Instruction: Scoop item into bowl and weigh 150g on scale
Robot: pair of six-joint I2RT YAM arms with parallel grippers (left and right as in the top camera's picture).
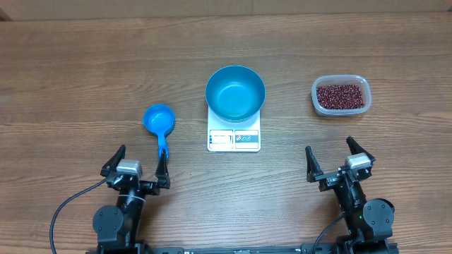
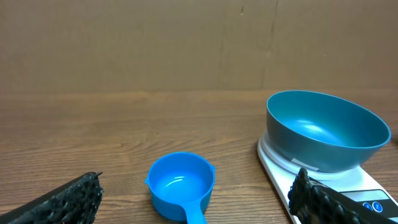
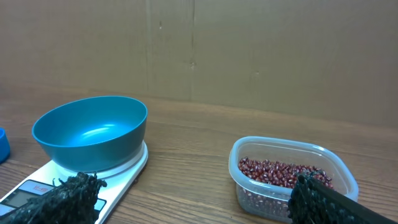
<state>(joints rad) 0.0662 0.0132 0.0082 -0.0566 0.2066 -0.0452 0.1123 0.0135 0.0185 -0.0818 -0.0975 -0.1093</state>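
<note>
Judging by how things lie, the task has not started. The bowl (image 1: 235,92) sits on the scale (image 1: 234,138) at the middle of the table (image 1: 85,63), overhanging the white platform, and its blue inside is bare in all three views, with no beans in it. All the beans (image 1: 342,96) lie as a loose dark red-brown heap in the clear plastic tub (image 1: 341,77), which stands well apart from the bowl, on the robot's right. The small blue scoop (image 1: 159,120) rests empty on the table to the left of the scale, cup away from the robot and handle pointing back toward the left gripper (image 1: 141,152). The end of the handle is well below its fingers, with no contact. That gripper is spread wide with nothing between its fingers. The right gripper (image 1: 330,146) is likewise released and empty, held well above the table at the near edge, short of the tub. The scale's display is too small to read. Everything remains to be done: taking up the scoop, dipping it into the tub, carrying beans to the bowl, and repeating until the target weight shows.
</note>
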